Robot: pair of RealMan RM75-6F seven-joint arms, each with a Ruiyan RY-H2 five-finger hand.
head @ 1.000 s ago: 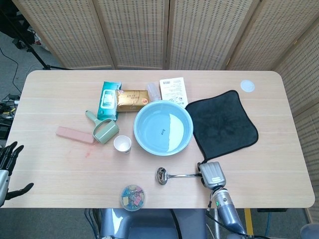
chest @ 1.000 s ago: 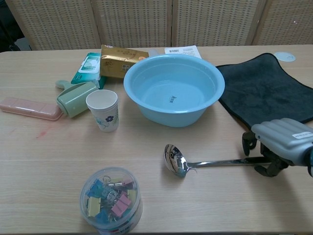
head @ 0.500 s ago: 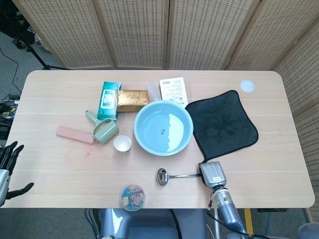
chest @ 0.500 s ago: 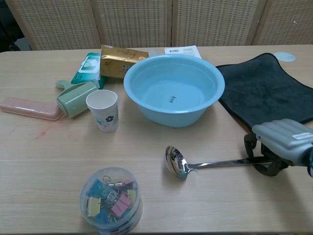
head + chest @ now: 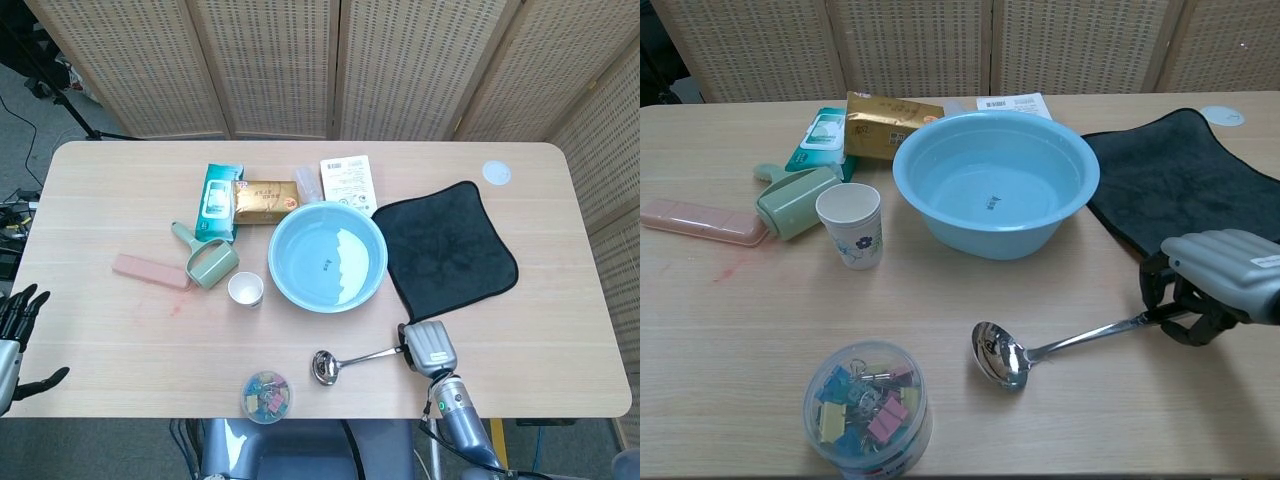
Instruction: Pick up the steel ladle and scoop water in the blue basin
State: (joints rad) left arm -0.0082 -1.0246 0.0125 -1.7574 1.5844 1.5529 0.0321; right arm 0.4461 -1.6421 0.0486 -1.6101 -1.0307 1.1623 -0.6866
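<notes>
Right hand [image 5: 1210,290] sat at the near right edge of the table [image 5: 120,330], fingers curled down & closed round the handle end of the steel ladle [image 5: 1040,350]. Back of the hand faced up, so the exact finger contact under it wasn't visible, but the handle ran straight into the grip. In the head view the same hand [image 5: 428,348] showed just below the black cloth [image 5: 450,245], w/ the ladle [image 5: 352,360] reaching out to its left.

Ladle handle sloped up toward the hand; bowl end was lower, at or just above the tabletop, hollow side up; can't tell whether it touched the wood. Bowl lay near the tub of binder clips [image 5: 867,408], a bit to the right of it, & in front of the blue basin [image 5: 995,180], apart from its wall. Basin held shallow water & stood mid-table, touching nothing but the table on the near side.

Left hand [image 5: 18,335] was above the table's near left corner, fingers spread, holding nothing.

Also on the table: paper cup [image 5: 850,225] just left of the basin, green lint roller [image 5: 795,200], pink case [image 5: 702,222], wipes pack [image 5: 820,135], gold packet [image 5: 885,122].
</notes>
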